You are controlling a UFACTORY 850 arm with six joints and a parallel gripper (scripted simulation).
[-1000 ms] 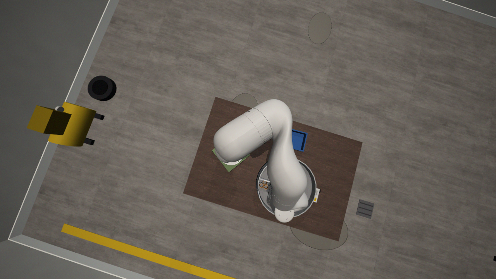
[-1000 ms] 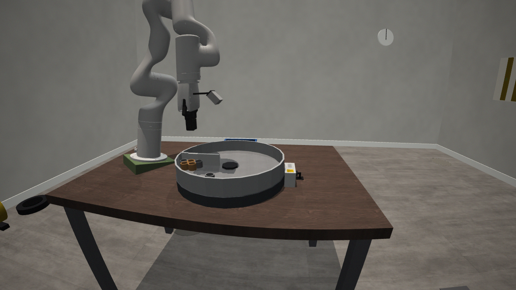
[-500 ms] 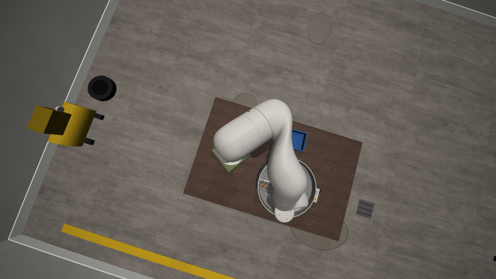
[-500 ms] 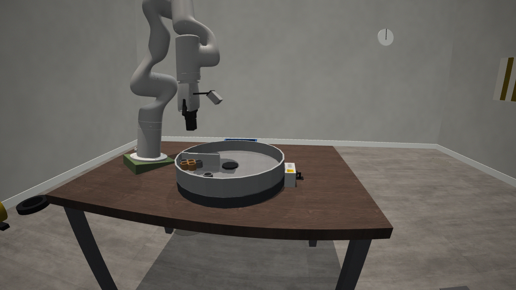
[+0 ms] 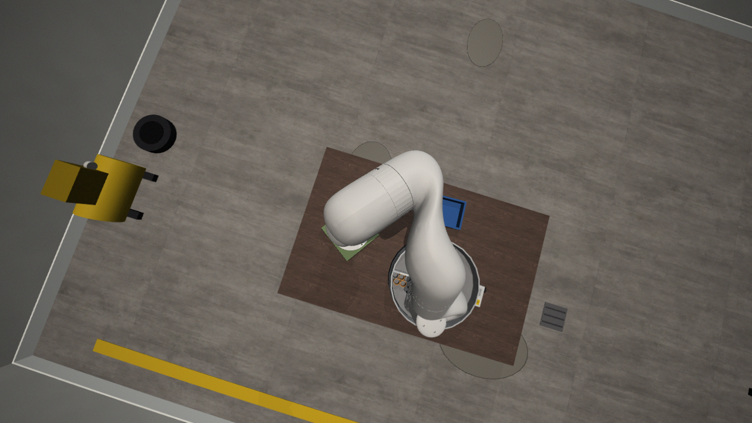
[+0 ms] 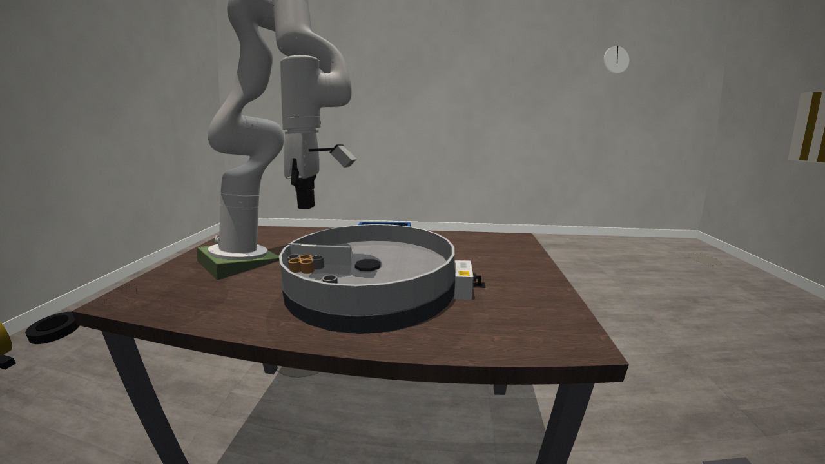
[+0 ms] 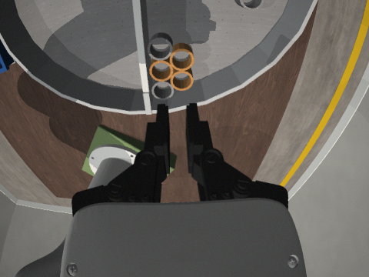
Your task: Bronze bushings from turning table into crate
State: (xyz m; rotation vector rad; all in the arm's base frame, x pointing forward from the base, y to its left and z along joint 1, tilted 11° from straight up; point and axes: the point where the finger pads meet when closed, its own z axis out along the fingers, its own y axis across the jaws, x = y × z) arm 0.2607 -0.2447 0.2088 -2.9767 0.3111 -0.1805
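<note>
Black two-finger claw (image 6: 305, 206) (image 7: 177, 118) hangs nearly closed, empty; descending unopened could knock clustered orange-brown bronze ring bushings (image 6: 300, 265) (image 7: 181, 71).
</note>
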